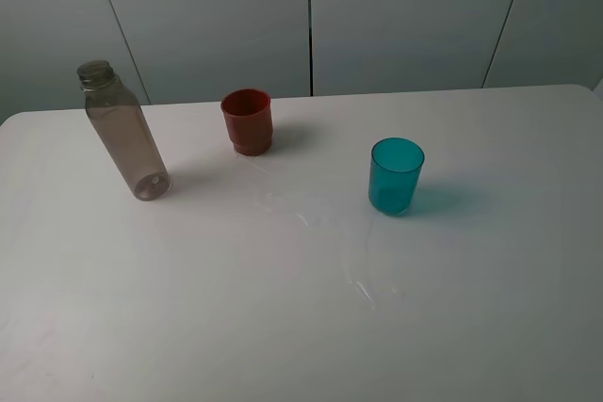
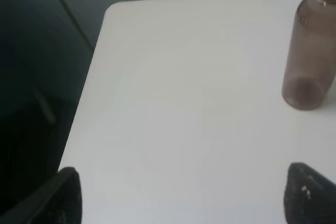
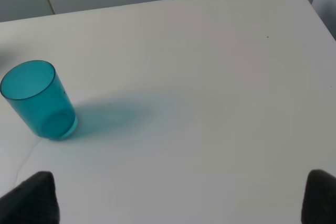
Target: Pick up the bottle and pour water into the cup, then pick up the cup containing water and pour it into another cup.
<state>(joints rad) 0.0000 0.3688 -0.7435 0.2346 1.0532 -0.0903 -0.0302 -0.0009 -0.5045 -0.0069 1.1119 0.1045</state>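
Note:
The tall brownish clear bottle stands capless at the left of the white table; it also shows in the left wrist view. The teal-blue cup stands upright right of centre and shows in the right wrist view. The red-brown cup stands upright at the back, between them. Neither gripper shows in the exterior high view. My left gripper is open and empty, short of the bottle. My right gripper is open and empty, short of the teal cup.
A thin trail of spilled water glints on the table in front of the cups. The table's left edge and rounded corner lie near the left gripper. Grey wall panels stand behind the table.

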